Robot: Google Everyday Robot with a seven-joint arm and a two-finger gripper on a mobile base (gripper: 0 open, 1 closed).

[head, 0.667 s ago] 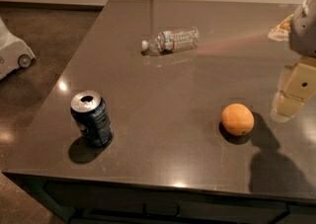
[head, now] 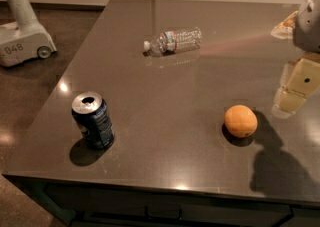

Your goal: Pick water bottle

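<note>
While the bottle [head: 175, 41] lies on its side toward 12 o'clock on the table [head: 165, 121], cap pointing to 9, the gripper [head: 295, 91] hangs at 3 o'clock, well apart from it; it is wide open.

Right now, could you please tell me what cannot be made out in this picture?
All in the camera view:
- Hand, over the table at the right edge: partly cut off by the frame.
- Bottle: label too small to read.
- Can: print too dark to read.
- Yellowish thing, far right: half hidden by the arm.
- Second robot, top left: cut off by the frame.
</note>
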